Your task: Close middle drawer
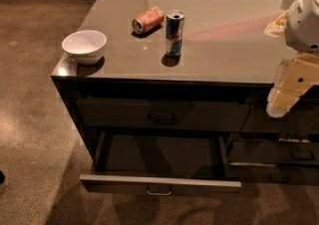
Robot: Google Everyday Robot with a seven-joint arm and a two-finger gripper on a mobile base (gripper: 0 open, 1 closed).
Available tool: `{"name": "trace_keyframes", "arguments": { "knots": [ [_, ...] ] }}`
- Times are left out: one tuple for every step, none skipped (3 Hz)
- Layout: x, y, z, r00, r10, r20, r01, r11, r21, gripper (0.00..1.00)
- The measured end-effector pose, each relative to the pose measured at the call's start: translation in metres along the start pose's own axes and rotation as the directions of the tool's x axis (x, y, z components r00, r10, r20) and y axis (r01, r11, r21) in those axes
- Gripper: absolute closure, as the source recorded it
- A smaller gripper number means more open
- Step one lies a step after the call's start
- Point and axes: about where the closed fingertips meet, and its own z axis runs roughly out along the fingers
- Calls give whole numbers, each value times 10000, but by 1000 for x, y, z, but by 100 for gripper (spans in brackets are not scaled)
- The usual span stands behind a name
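The middle drawer (159,183) is pulled far out of the dark cabinet, and its empty inside shows. Its low flat front has a pale top edge and a small metal loop handle (159,189) at the centre. My gripper (282,100), cream-coloured under a white arm, hangs at the right edge of the view. It is in front of the counter's front edge, above and to the right of the open drawer, and apart from it.
Above the open drawer is a taller-fronted drawer with a dark handle (162,118), shut. Narrower drawers (294,155) stand to the right. On the counter top (229,35) are a white bowl (83,46), an orange can on its side (147,20) and an upright blue can (174,32). Brown floor lies to the left.
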Motion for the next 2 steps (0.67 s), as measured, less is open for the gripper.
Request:
{"name": "trace_keyframes", "arguments": {
  "knots": [
    [0,0,0,10000,0,0,0,10000,0,0],
    [3,13,36,9988,201,447,-186,9993,-335,0]
  ]
}}
